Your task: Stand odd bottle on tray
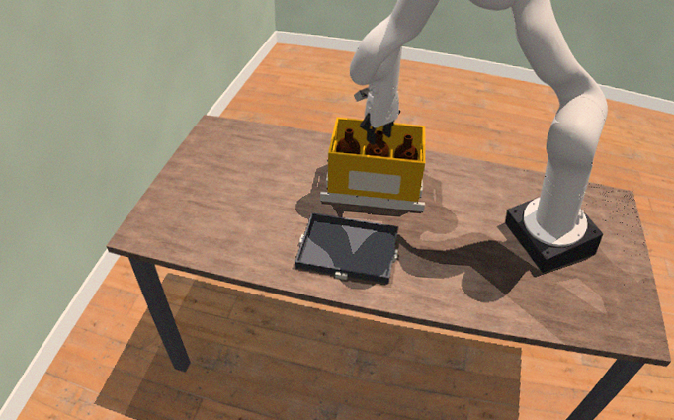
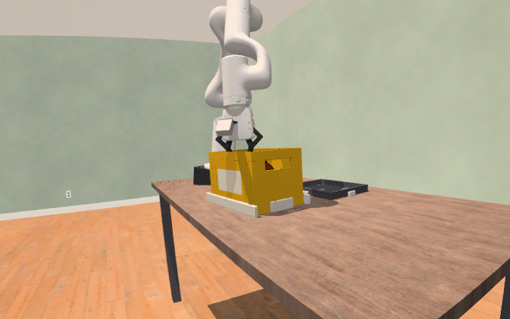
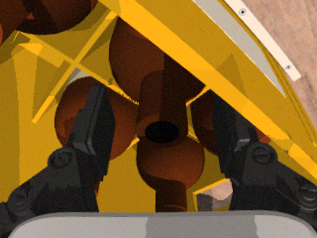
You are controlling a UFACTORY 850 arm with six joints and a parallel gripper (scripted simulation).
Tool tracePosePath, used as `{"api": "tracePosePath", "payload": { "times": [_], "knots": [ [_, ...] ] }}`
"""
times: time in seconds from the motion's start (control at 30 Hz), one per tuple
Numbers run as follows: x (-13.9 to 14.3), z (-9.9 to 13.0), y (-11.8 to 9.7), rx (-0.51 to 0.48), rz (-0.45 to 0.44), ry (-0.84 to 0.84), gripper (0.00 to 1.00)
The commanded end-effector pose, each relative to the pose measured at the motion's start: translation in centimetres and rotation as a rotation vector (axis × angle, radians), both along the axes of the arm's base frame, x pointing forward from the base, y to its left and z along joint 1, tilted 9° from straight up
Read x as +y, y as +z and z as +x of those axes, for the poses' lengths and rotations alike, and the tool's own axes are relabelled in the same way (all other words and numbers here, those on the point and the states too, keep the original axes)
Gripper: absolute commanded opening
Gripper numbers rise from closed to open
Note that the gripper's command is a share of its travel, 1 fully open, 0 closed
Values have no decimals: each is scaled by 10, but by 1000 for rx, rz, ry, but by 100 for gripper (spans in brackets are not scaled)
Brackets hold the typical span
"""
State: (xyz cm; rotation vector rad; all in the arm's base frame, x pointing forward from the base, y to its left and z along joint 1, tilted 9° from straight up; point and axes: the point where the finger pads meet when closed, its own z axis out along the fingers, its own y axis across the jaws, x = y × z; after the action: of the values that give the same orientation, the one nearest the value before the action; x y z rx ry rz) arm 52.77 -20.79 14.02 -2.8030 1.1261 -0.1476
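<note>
The yellow crate [image 1: 338, 176] [image 2: 279, 188] [image 3: 158, 44] stands level at the back of the table. Several brown bottles stand in it, among them one at the left [image 1: 347, 144], one at the right [image 1: 408, 142] and one at the front middle [image 1: 377, 152]. My gripper [image 1: 379, 131] [image 2: 239, 149] [image 3: 161, 101] is open and reaches down into the crate's top. Its fingers stand on both sides of one bottle's neck [image 3: 161, 106], with a gap on each side. The dark tray [image 1: 321, 235] [image 2: 327, 192] lies level and empty in front of the crate. Lower bottle bodies are mostly hidden by crate walls.
White strips [image 1: 372, 202] [image 2: 233, 205] border the crate's foot. Small white clips [image 1: 341, 275] [image 2: 351, 193] sit at the tray's edges. The black robot base [image 1: 570, 256] stands to the right in the top view. The crate wall runs close beside the right finger.
</note>
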Motion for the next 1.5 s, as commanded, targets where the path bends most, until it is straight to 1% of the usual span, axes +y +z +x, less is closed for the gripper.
{"api": "tracePosePath", "payload": {
  "times": [0.0, 0.2, 0.43, 0.5, 1.0, 1.07, 1.27, 1.47],
  "knots": [
    [0, 1, 1, -2, -1, 0, 65],
    [-1, 1, 2, -2, -1, 0, 65],
    [-1, -1, 13, -2, -1, 0, 65],
    [-1, -1, 13, -2, -1, 0, 65],
    [-5, -8, 62, -2, -1, 0, 65],
    [-5, -8, 62, -2, -1, 0, 65],
    [-6, -10, 77, -2, -1, 0, 65],
    [-6, -11, 84, -2, -1, 0, 65]
  ]
}}
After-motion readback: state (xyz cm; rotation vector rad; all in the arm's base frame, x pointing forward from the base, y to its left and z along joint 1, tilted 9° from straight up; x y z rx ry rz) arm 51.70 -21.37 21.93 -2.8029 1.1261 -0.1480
